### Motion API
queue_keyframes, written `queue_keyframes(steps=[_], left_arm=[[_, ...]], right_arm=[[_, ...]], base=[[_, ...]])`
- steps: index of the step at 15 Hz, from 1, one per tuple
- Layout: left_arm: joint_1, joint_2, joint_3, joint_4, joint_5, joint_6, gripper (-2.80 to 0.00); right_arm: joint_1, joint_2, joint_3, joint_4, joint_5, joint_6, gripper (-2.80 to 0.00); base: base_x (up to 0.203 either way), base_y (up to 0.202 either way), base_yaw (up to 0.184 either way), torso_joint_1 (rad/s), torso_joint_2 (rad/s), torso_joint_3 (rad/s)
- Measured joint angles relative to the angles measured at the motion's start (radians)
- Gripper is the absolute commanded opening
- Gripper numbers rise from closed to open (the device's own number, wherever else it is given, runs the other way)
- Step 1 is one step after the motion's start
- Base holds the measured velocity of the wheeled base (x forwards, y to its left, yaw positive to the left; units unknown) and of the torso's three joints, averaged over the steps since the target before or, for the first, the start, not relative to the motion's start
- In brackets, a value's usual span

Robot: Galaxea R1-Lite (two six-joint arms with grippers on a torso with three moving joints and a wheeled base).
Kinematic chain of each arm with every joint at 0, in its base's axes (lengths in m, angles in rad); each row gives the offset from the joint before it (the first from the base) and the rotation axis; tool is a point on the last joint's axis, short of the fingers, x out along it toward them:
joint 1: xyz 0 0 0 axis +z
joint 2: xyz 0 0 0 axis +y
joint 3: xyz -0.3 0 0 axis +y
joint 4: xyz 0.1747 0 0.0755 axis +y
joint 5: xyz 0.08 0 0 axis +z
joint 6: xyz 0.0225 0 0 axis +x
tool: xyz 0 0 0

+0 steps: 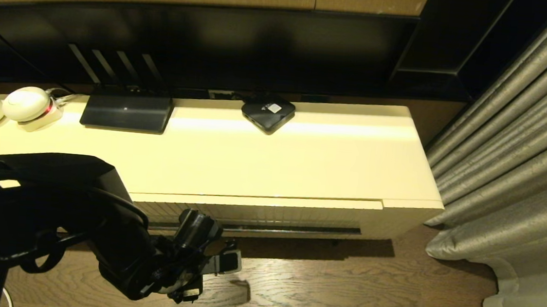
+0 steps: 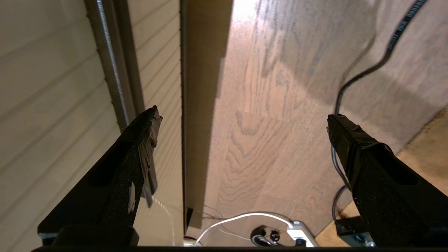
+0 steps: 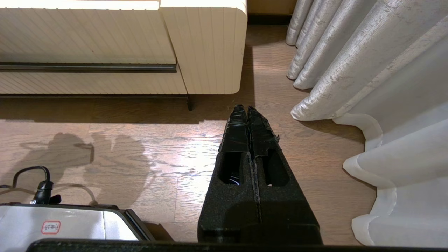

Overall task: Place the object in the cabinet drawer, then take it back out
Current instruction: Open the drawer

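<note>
While head cam hides my left gripper (image 2: 241,119) tips, wrist cam shows them spread beside cabinet drawer (image 1: 269,211); drawer's long axis runs top-bottom left of frame center; right gripper (image 3: 249,115) pressed together.

The left tool (image 2: 241,117) hangs low with its fingers (image 2: 140,140) spread wide and empty; the right tool (image 3: 248,109) is pressed closed, slanting downward.

The robot's left arm (image 1: 119,249) is glossy black with looped cables, and both grippers have black foam-like fingers (image 2: 133,164) with tape-wrapped tips (image 3: 249,129).
</note>
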Motion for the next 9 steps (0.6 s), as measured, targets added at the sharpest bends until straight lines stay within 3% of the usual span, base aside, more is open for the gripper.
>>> queue_keyframes(steps=[9], left_arm=[[0.010,0.017,-0.039,-0.064,-0.016,0.102,0.00]], right_arm=[[0.000,0.000,0.000,0.000,0.000,0.000,-2.80]], base=[[0.000,0.000,0.000,0.000,0.00,0.000]])
